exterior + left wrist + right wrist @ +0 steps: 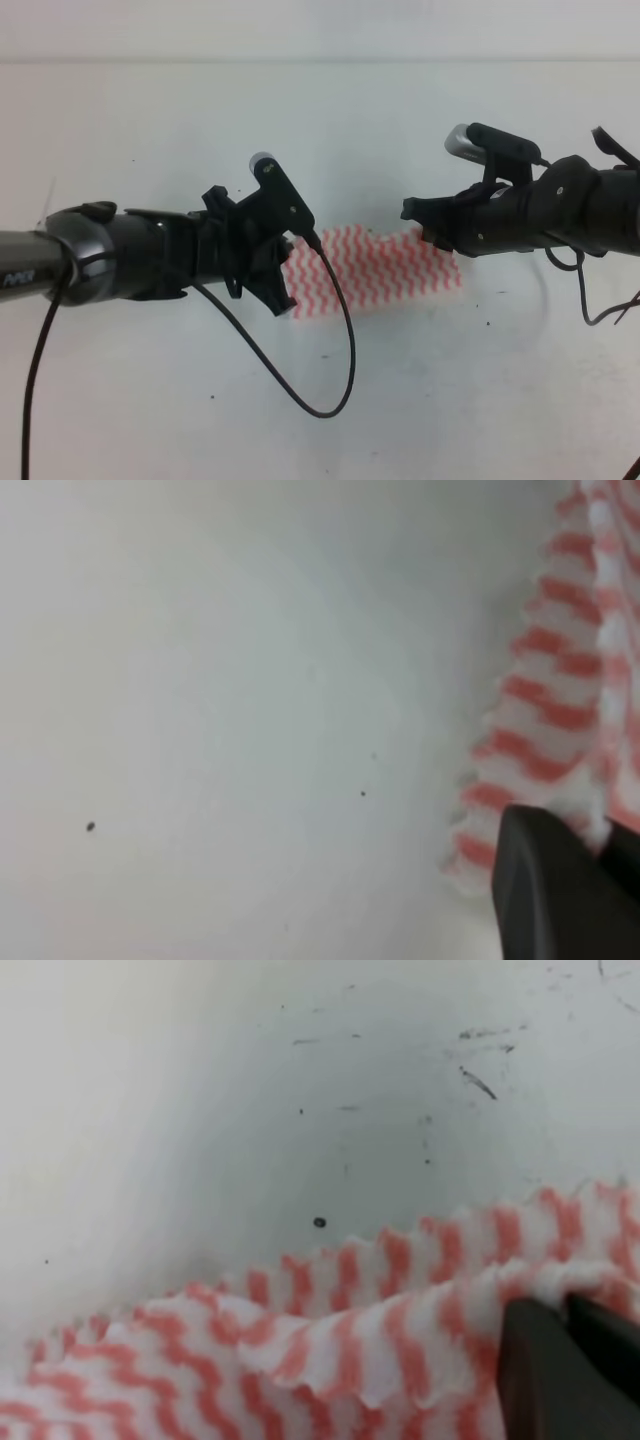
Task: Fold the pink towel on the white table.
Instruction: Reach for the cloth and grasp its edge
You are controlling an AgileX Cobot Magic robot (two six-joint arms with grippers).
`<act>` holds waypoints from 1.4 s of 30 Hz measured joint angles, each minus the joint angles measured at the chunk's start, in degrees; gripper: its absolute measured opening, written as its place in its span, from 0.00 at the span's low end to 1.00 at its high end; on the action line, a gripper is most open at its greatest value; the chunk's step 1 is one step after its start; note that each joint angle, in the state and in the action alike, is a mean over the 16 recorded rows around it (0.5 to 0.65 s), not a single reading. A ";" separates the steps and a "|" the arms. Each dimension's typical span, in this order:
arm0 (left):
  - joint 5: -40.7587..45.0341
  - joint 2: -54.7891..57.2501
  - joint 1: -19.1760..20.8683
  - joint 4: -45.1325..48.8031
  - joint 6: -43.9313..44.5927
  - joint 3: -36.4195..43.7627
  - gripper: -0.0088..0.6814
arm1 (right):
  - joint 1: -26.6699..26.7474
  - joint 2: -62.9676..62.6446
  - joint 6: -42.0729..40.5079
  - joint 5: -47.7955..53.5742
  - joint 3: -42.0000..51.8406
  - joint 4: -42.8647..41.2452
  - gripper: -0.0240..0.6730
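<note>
Pinching pink towel [375, 268] both hands closed | white table [480, 400] specked, scuffed

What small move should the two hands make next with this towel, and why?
Probably lift both hands a little and carry the pinched edge over. The right hand and left hand each appear shut on the pink towel, whose edge is already rumpled up off the white table.
</note>
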 joint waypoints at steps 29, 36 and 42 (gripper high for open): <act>0.27 1.74 0.03 0.07 3.23 -0.33 0.18 | 0.01 0.15 -0.06 0.45 0.00 -0.12 0.01; -2.91 1.39 0.07 0.09 -0.49 -1.81 0.42 | 0.00 0.04 -0.07 0.58 0.00 -0.44 0.01; -4.95 0.21 0.10 0.06 -5.01 -3.84 0.53 | -0.01 -0.03 -0.07 0.57 0.00 -0.74 0.01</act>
